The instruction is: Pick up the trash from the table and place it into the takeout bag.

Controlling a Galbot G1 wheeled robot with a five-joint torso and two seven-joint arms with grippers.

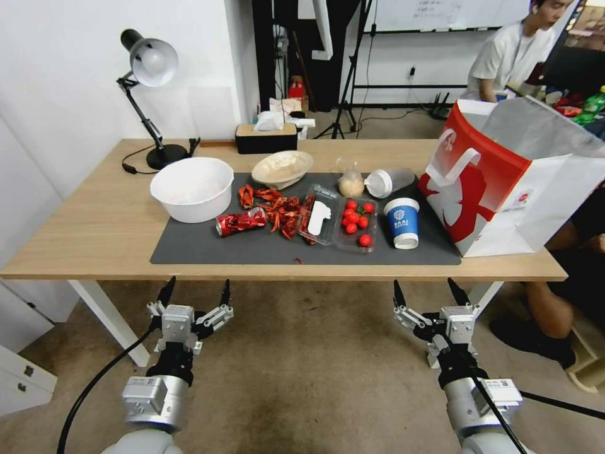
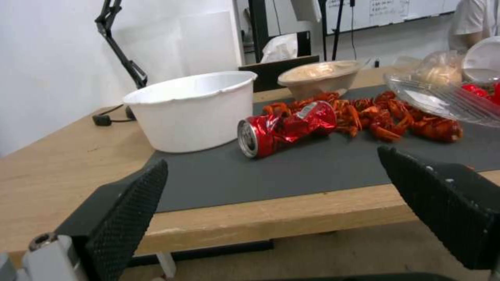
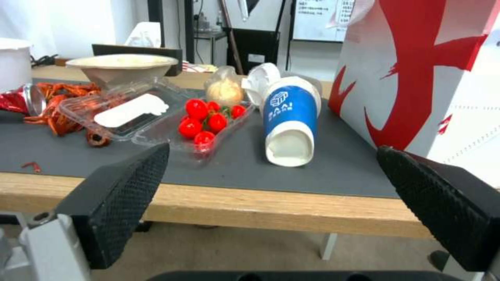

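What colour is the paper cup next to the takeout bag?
Blue with a white logo and white rim; the paper cup shows best in the right wrist view.

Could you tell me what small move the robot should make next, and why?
Probably advance the right end effector toward the blue paper cup. Both end effectors hang open and empty just in front of the table edge; that cup stands upside down nearest the right one, beside the takeout bag. The left end effector faces the crushed red can.
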